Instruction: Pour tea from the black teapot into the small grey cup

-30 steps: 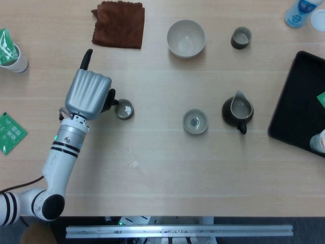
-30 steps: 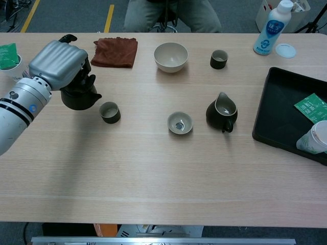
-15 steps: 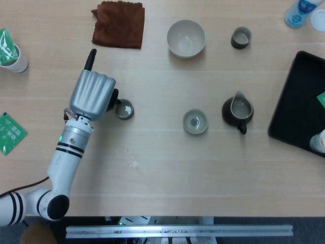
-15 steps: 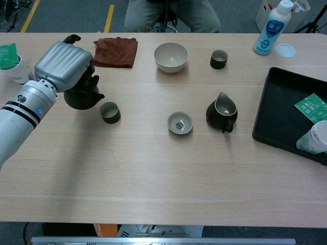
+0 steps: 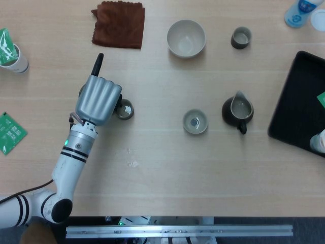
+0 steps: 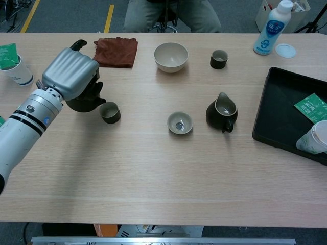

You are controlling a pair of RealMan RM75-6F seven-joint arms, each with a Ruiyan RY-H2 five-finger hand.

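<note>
- Paper cup (image 6: 17,74) with a green packet (image 6: 8,52) in it is standing at the far left edge of the chest view, near the upper corner; a flat green sachet (image 5: 9,133) is lying at the left edge of the head view, lower down.
- Left hand (image 6: 73,73) is showing as a ribbed silver shell in the left part of both views, its fingers curling down around the black teapot (image 6: 84,101) and holding it; the hand is covering most of the pot, so only the dark rounded belly and a spout tip are peeking out in the chest view.
- Small grey cup (image 6: 110,112) is sitting just right of the teapot, close beside the spout, round and matte with a pale inside.
- Brown cloth (image 6: 116,51), soft and rumpled, is lying in the upper left, above the hand.
- Cream bowl (image 6: 170,56) is resting at upper centre, smooth and wide-mouthed.
- Shallow grey dish (image 6: 180,123) is sitting at mid-frame, well apart from the teapot.
- Dark pitcher (image 6: 222,114) with a pale lining and a pointed lip is standing just right of that dish.
- Second dark cup (image 6: 219,59) is standing at upper right of centre.
- White bottle (image 6: 272,26) with a blue label and a loose round lid (image 6: 286,50) are occupying the upper right corner.
- Black tray (image 6: 282,115) is lying along the right edge, carrying a green packet and a cup.
- Right hand is showing in neither view.
</note>
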